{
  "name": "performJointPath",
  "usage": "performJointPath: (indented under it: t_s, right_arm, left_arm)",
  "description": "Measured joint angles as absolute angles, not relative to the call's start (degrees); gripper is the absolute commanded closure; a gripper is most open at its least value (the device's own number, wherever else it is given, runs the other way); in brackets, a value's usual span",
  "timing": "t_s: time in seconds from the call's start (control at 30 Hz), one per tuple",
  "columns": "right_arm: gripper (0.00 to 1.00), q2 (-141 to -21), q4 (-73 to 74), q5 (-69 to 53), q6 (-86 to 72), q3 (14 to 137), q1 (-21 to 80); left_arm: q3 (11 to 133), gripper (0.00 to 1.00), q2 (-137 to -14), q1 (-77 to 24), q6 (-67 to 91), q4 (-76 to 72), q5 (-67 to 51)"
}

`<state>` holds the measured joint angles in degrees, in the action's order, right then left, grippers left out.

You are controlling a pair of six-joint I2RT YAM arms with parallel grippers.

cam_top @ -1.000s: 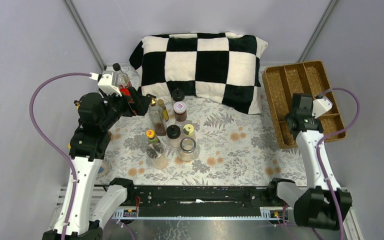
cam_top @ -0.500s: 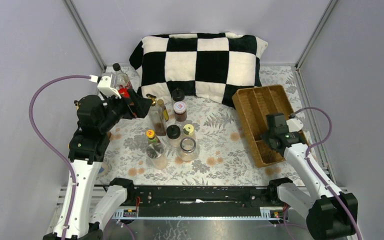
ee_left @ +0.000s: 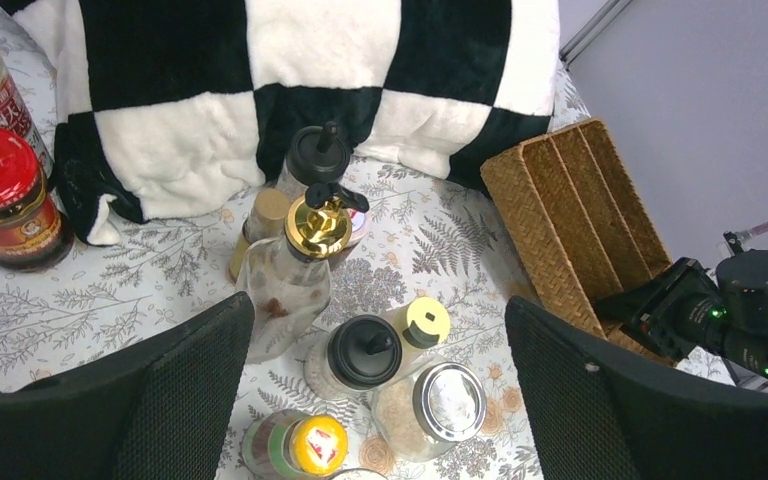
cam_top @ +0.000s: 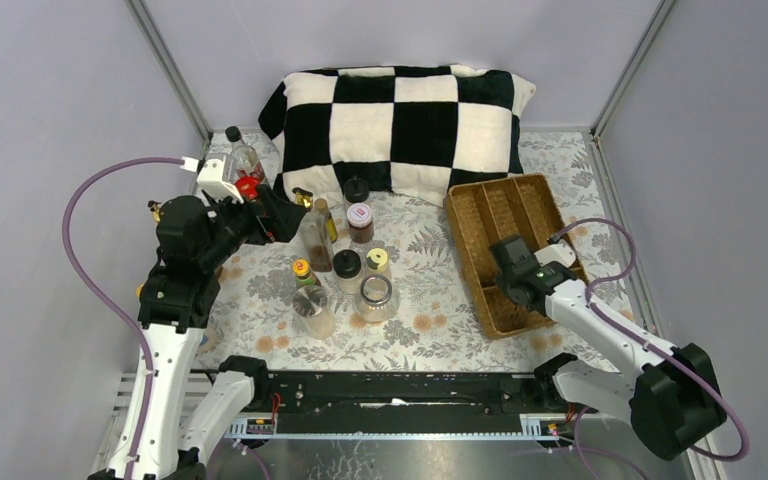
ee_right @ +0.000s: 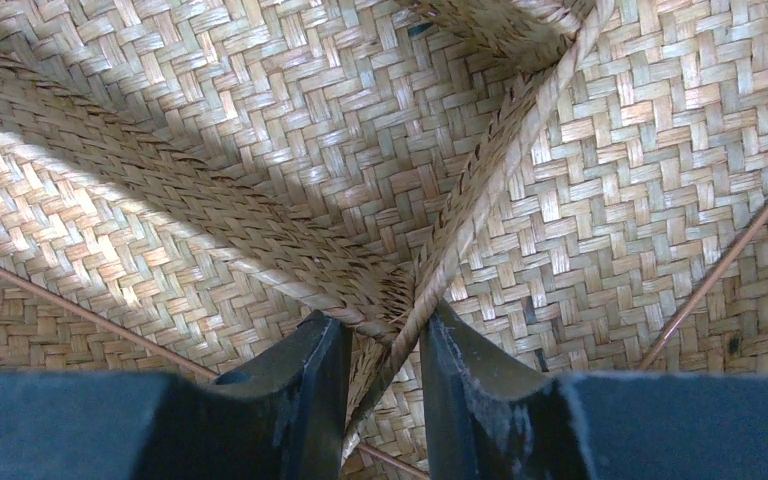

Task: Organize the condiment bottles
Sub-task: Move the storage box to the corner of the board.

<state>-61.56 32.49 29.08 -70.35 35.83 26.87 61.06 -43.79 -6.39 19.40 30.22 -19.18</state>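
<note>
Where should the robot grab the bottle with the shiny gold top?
Around its glass body, just under the gold top. The gold-topped bottle stands upright, with other bottles crowding its right side. Coming in level from the left arm's side, where the open left gripper is, looks clearest.

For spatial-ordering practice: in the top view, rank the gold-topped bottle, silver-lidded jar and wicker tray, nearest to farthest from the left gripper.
1. gold-topped bottle, right beside the left gripper.
2. silver-lidded jar, front of the cluster.
3. wicker tray, far right.
</note>
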Motion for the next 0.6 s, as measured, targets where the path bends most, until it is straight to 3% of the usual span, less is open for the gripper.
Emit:
performJointPath:
  t_s: [0.3, 0.6]
  right_arm:
    - [1.00, -70.02, 34.63, 33.71, -78.63, 37.06, 38.20]
    - [1.00, -81.78, 34.87, 36.10, -82.61, 44.12, 38.83]
  left_arm:
    - [59.88, 0.01, -43.97, -6.39, 19.40, 30.87, -19.18]
    - [60.64, 0.01, -44.95, -6.39, 19.33, 30.92, -19.07]
